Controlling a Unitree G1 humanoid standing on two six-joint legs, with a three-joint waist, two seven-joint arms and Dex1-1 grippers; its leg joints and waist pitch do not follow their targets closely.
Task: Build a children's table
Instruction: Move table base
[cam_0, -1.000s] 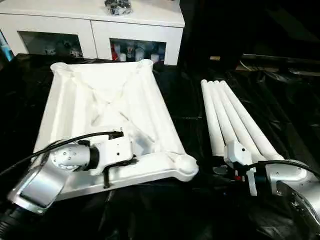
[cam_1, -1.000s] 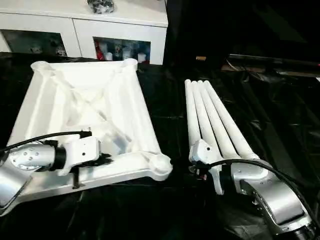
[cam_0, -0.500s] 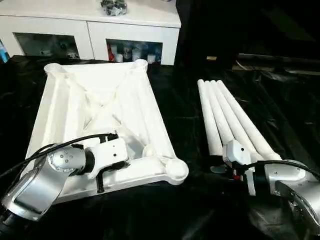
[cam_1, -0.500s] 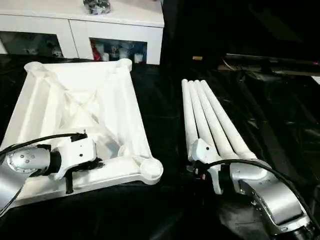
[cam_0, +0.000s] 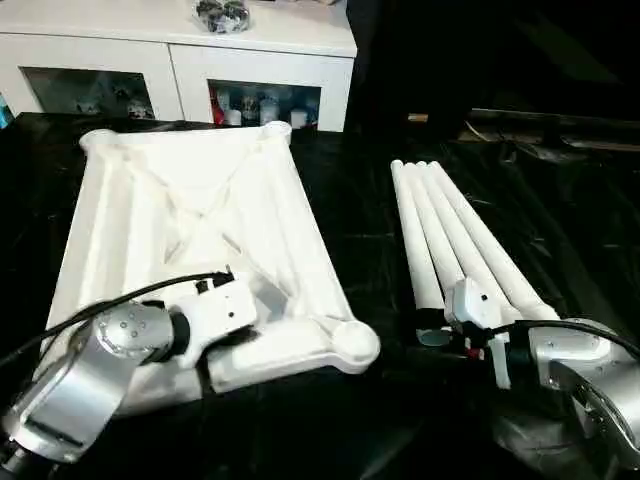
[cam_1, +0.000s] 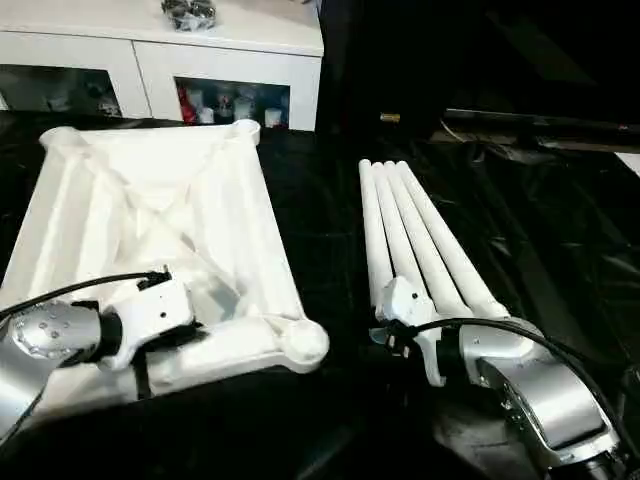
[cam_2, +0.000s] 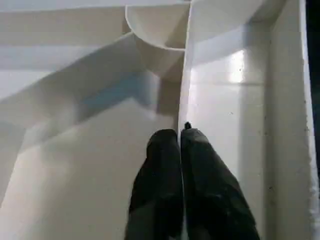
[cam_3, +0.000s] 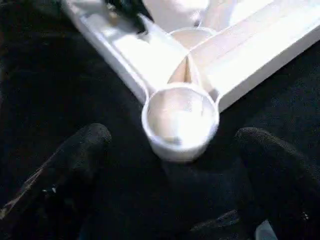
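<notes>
Lying upside down on the black-covered desk (cam_0: 360, 420), the table top (cam_0: 190, 220) looks light, stiff and slick, best taken by a rib or rim; left gripper (cam_2: 181, 137), jaws together, rests inside its near edge; right gripper (cam_3: 172, 145) gapes near the corner socket (cam_0: 355, 340); four legs (cam_0: 450, 235) lie beyond; since earlier, the near corner has dropped and shifted.

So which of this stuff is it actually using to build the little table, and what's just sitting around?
Part of the job:
- white table top, lying underside up on the black sheet
- four white legs, lying side by side to its right

Just lying about:
- white cabinet behind, with small items behind its glass fronts
- dark bundle on top of the cabinet
- black sheet covering the work surface
</notes>
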